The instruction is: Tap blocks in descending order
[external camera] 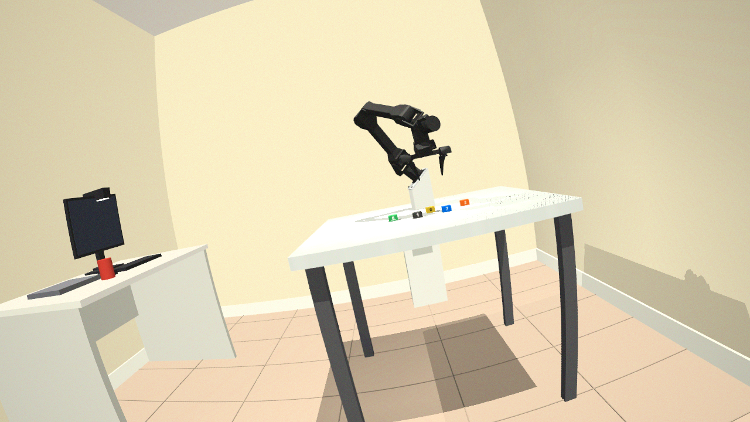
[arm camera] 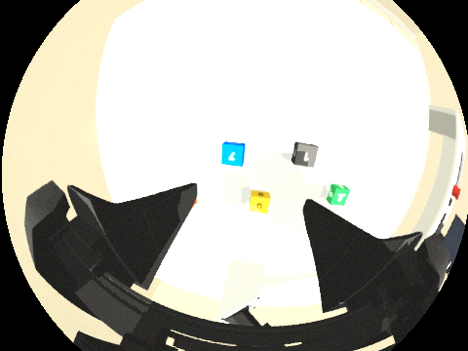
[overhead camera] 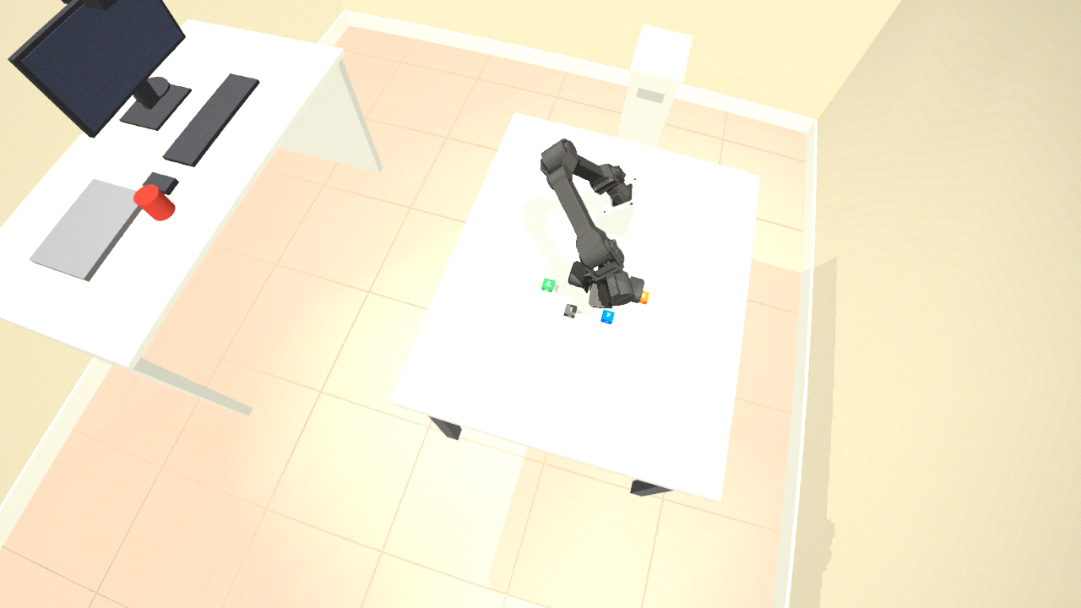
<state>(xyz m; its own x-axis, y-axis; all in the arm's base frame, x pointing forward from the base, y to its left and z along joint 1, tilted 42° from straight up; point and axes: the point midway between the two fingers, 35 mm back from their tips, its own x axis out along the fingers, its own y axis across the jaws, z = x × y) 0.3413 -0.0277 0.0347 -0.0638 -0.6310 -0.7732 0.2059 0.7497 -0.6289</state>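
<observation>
My gripper [external camera: 430,176] [arm camera: 252,193] is open and empty, high above the blocks; in the wrist view the yellow block [external camera: 429,209] [arm camera: 259,202], digit 0, shows between its fingertips. The arm hides this block in the top view. The blue block [overhead camera: 607,317] [external camera: 446,208] [arm camera: 233,154] shows 7, and the dark grey block [overhead camera: 570,311] [external camera: 417,214] [arm camera: 305,154] shows 1. The green block [overhead camera: 547,285] [external camera: 392,217] [arm camera: 338,195] has a digit too small to read surely. The orange block [overhead camera: 643,297] [external camera: 464,201] is partly covered in the top view and almost hidden behind a finger in the wrist view; its digit is unclear.
The blocks stand apart on the white table [overhead camera: 529,362] [external camera: 335,235]. The arm's base is at the back of the table by a white pillar [overhead camera: 659,57]. A separate desk at the left carries a monitor [overhead camera: 101,60] [external camera: 94,225], a keyboard and a red cup [overhead camera: 155,203] [external camera: 106,268].
</observation>
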